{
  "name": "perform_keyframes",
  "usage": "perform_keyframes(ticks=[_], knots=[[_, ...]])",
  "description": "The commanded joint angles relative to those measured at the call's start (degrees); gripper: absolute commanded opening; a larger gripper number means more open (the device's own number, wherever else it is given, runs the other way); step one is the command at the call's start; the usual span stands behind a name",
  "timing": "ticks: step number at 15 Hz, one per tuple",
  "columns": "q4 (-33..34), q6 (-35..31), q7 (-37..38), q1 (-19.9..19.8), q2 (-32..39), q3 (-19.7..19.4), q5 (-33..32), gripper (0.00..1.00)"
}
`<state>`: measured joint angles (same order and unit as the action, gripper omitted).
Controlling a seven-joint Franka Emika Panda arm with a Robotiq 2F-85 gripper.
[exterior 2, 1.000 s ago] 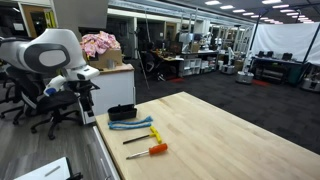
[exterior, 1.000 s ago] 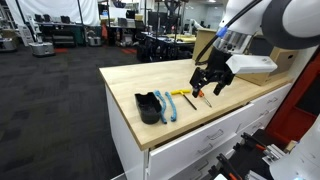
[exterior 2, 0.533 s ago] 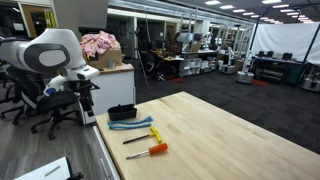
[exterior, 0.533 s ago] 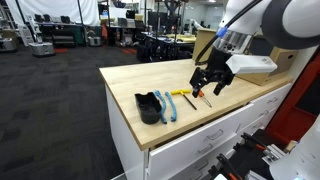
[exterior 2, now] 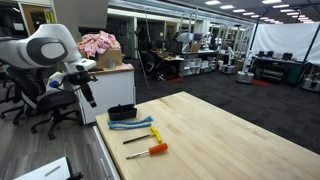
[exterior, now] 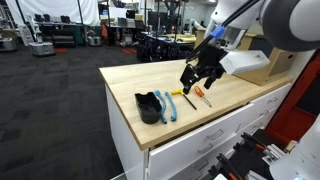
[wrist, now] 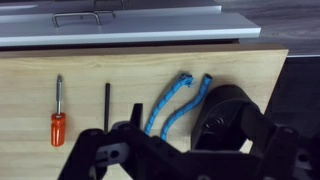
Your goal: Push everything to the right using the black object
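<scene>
A black cup-like object point(exterior: 148, 107) lies at the near end of the wooden table point(exterior: 140, 72); it also shows in an exterior view point(exterior 2: 122, 112) and in the wrist view point(wrist: 225, 110). Beside it lie a blue cord point(exterior: 166, 106) point(wrist: 170, 104), a yellow-handled thin black tool point(wrist: 107, 104) and an orange-handled screwdriver point(exterior: 200, 97) point(wrist: 57, 122). My gripper point(exterior: 198, 76) hangs above the tools, open and empty. In the wrist view its fingers point(wrist: 195, 150) frame the cord and the black object.
The table's long edge above the white drawers point(exterior: 200, 135) runs close to the objects. A cardboard box point(exterior 2: 112, 58) with pink cloth stands behind the arm. Office chairs and desks fill the background.
My gripper has risen and shifted a little along the table toward the black object. The objects on the table have not moved.
</scene>
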<state>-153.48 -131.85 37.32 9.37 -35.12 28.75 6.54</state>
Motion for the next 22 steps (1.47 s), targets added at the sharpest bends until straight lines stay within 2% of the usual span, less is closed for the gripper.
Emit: perform_keyframes(ticks=[1, 5, 7, 11, 15, 22], knots=[[4.8, -4.8, 2.8, -1.7, 8.6, 2.1, -5.1, 1.0], [7.5, -12.4, 2.5, -2.7, 17.5, -0.8, -7.4, 1.0], [9.7, -14.0, 2.3, -3.3, 22.4, -2.4, -8.3, 1.0], [15.9, -13.4, 1.9, -2.6, 31.3, -6.3, -10.2, 1.0], [22.3, -12.6, -0.1, -0.5, 38.8, -10.2, -8.9, 1.0], [26.6, -13.1, -2.9, 2.0, 46.4, -15.5, -8.1, 1.0]])
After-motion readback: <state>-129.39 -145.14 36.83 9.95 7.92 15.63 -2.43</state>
